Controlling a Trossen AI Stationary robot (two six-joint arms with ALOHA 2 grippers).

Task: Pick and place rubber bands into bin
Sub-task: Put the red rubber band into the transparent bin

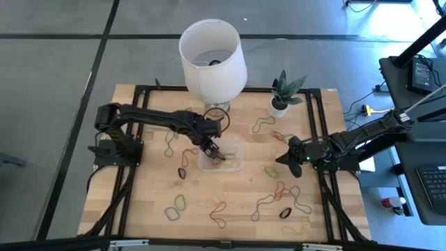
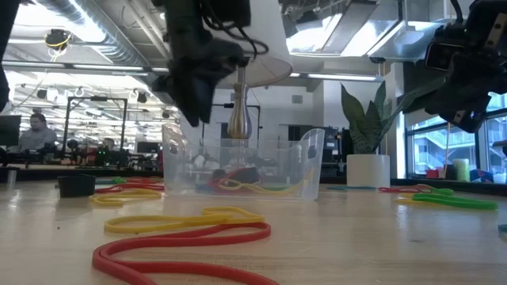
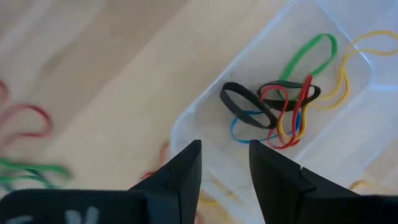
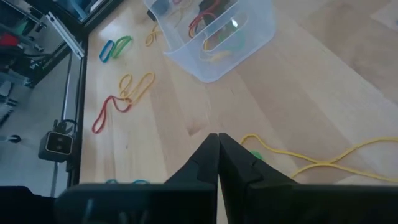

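The clear bin (image 1: 235,165) sits mid-table and holds black, red, green, yellow and blue rubber bands (image 3: 280,102). My left gripper (image 1: 213,150) hovers over the bin's left end, open, with nothing between its fingers (image 3: 225,158); in the low view it hangs above the bin's rim (image 2: 192,111). My right gripper (image 1: 288,159) is right of the bin, raised off the table (image 2: 459,87), and shut (image 4: 217,149) on nothing I can see. A yellow band (image 4: 311,163) and a green band (image 1: 271,171) lie flat on the wood below it. More loose bands (image 1: 279,192) are scattered across the table.
A white lampshade (image 1: 212,52) on a metal stand rises just behind the bin. A small potted plant (image 1: 282,94) stands at the far right. Loose bands lie along the near edge (image 1: 217,209) and left of the bin (image 1: 182,172). Bare wood shows at the near left.
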